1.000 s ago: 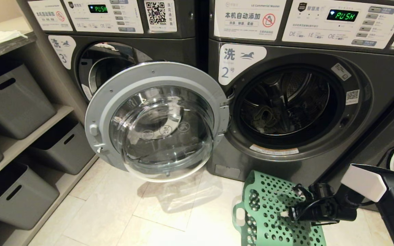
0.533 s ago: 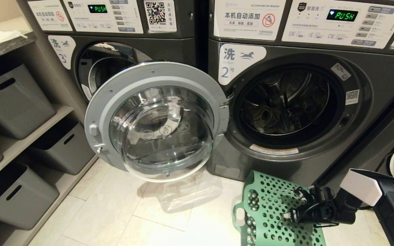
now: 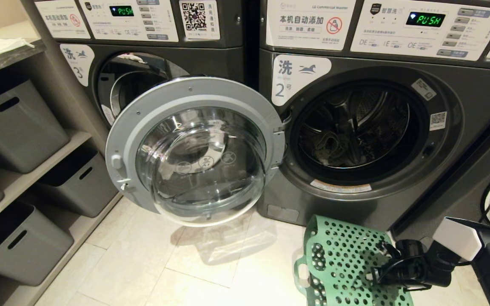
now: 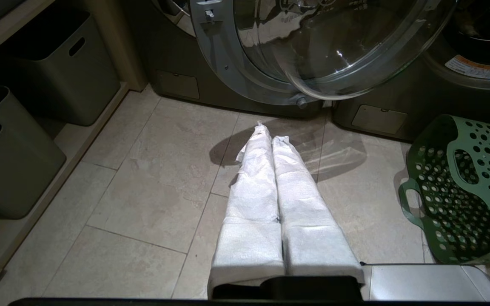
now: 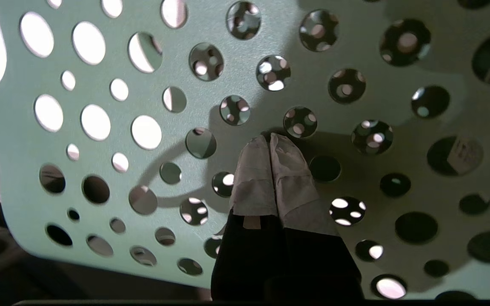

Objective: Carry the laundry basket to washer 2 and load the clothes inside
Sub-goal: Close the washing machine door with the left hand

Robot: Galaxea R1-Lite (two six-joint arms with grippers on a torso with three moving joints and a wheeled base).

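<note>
The green laundry basket (image 3: pixel 338 250) lies tipped on its side on the floor in front of washer 2 (image 3: pixel 457 127). Its perforated side wall faces my right arm. My right gripper (image 3: pixel 377 278) is shut, with its wrapped tips (image 5: pixel 270 138) against that holed surface (image 5: pixel 177 63) and nothing between them. Washer 2's door (image 3: pixel 194 148) is swung wide open to the left. A crumpled greyish garment, the clothes (image 3: pixel 328 146), lies low inside the drum. The basket (image 4: pixel 483 170) looks empty from the left wrist view. My left gripper (image 4: pixel 267 132) is shut over bare floor tiles.
Washer 3 (image 3: pixel 211 59) stands left of washer 2, half covered by the open door. Grey storage bins (image 3: pixel 15 123) fill shelves along the left wall. Pale floor tiles (image 3: pixel 151 263) stretch between the shelves and the basket.
My right gripper has slid a little down and to the right in the head view. The basket has shifted slightly the same way. The washer door and my left arm have not moved.
</note>
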